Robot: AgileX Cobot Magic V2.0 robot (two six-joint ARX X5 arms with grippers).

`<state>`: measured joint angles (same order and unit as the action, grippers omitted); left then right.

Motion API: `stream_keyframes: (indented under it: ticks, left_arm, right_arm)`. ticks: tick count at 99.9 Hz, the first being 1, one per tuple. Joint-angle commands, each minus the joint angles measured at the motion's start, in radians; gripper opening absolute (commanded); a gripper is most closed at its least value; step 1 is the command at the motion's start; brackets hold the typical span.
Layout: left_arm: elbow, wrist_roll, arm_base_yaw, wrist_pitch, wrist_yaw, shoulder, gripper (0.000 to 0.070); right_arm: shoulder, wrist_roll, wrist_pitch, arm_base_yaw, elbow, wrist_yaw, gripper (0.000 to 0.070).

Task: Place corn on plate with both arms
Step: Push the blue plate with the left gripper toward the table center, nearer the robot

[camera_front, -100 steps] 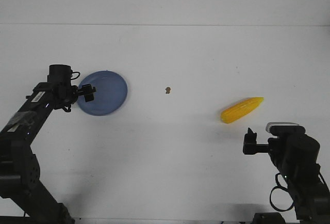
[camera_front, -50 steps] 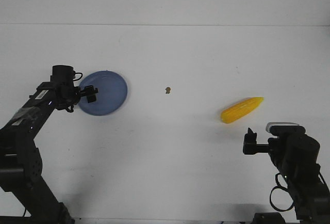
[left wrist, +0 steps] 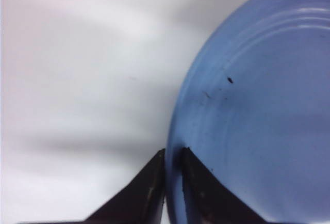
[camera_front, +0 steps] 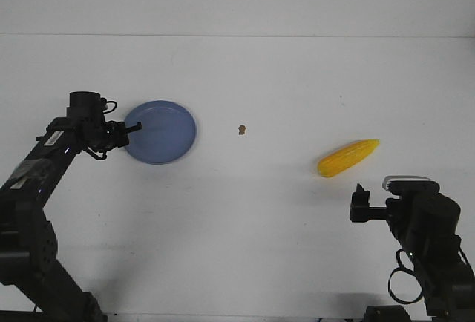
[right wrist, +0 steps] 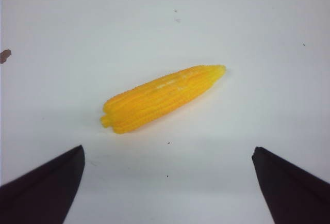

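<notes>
Both of my claws are busy in their own ways: my left claw (camera_front: 133,126) pinches the rim of the plate (camera_front: 165,133) at the left of the surface (camera_front: 260,218), while my right claw (right wrist: 167,182) hangs spread wide near the corn (camera_front: 348,158), which lies well apart from the plate.

A robotics laboratory or test cell is suggested. A plain white, featureless worktop (camera_front: 245,211) is seen running back to an equally bare white wall, with no furniture, appliances or household clutter. Two black jointed robot arms are mounted at the near edge, the left arm (camera_front: 44,166) and the right arm (camera_front: 427,251), the latter carrying a grey-white labelled top. Only staged props are laid out: a round periwinkle-blue plastic plate (camera_front: 165,130) and a glossy yellow-orange toy corn cob (camera_front: 347,158). A small brown speck (camera_front: 241,130) is seen between them.
</notes>
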<state>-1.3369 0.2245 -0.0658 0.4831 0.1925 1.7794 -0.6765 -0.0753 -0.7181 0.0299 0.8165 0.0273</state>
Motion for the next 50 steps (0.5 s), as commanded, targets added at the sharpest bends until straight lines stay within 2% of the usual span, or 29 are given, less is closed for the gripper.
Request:
stream_keyframes:
  ticks: [1,12,25,42,50]
  left_arm:
    - [-0.012,0.0,0.015,0.002,0.071,-0.05,0.0005]
    - [-0.005,0.011,0.051,0.008,0.116,-0.124,0.0005]
    - [0.039,0.013,0.119,0.018,0.123,-0.211,0.0004]
    - [0.2,0.034,0.236,-0.011,0.124,-0.343,0.0004]
    - [0.289,0.068,0.292,-0.052,0.13,-0.399,0.0004]
  right_arm:
    - [-0.003,-0.007,0.007,0.0,0.016,0.003,0.0698]
    - [-0.003,-0.007,0.007,0.0,0.016,0.003,0.0698]
    - [-0.003,-0.007,0.007,0.0,0.016,0.003,0.0698]
    - [-0.003,-0.007,0.007,0.0,0.016,0.003,0.0698]
    - [-0.003,-0.007,0.007,0.0,0.016,0.003,0.0698]
